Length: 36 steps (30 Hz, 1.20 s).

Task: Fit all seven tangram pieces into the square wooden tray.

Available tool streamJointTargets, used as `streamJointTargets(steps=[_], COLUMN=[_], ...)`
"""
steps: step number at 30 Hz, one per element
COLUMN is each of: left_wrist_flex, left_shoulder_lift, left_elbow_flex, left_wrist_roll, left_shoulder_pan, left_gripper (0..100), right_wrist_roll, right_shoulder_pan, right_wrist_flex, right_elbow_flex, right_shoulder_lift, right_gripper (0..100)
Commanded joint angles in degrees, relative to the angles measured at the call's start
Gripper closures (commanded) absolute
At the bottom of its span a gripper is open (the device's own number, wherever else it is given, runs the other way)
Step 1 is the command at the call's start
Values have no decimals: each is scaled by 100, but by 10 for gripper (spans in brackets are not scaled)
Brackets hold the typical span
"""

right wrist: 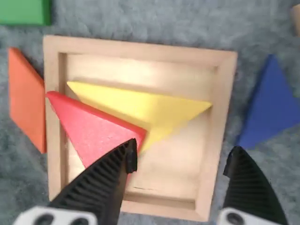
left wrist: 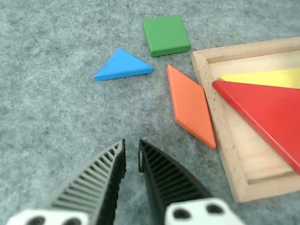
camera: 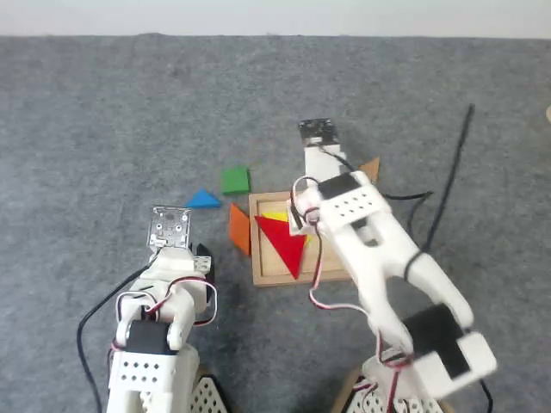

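The square wooden tray (right wrist: 140, 47) holds a yellow triangle (right wrist: 145, 105) with a large red triangle (right wrist: 89, 129) partly on top of it. One red corner rests on the tray's wall. My right gripper (right wrist: 183, 154) hangs open just above the tray, one finger over the red triangle (camera: 284, 241). An orange parallelogram (left wrist: 190, 105) lies against the tray's outer side. A green square (left wrist: 166, 34) and a light blue triangle (left wrist: 123, 65) lie beyond it. A dark blue triangle (right wrist: 268, 105) lies at the tray's other side. My left gripper (left wrist: 131, 144) is slightly open and holds nothing, low over the carpet short of the orange piece.
A tan triangle (camera: 370, 168) lies on the grey carpet past the tray's far corner, beside the right arm. Black cables (camera: 448, 189) trail to the right. The carpet (camera: 103, 129) to the left and far side is bare.
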Motion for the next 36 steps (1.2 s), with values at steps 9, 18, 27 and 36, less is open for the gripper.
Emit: streamJointTargets(steps=[9, 18, 27, 36], left_wrist_flex=[18, 18, 18, 18], left_shoulder_lift=[-79, -79, -79, -79], left_elbow_flex=[-101, -101, -101, -101], left_wrist_roll=[35, 35, 35, 35], left_shoulder_pan=[-44, -44, -44, -44], left_gripper=[946, 946, 946, 946], right_wrist_roll=[255, 273, 229, 26], right_shoulder_pan=[549, 259, 374, 488], right_wrist_flex=[-92, -347, -400, -400], right_elbow_flex=[237, -53, -730, -1178], right_shoulder_lift=[-215, 725, 1332, 1499], right_gripper=[710, 710, 710, 710])
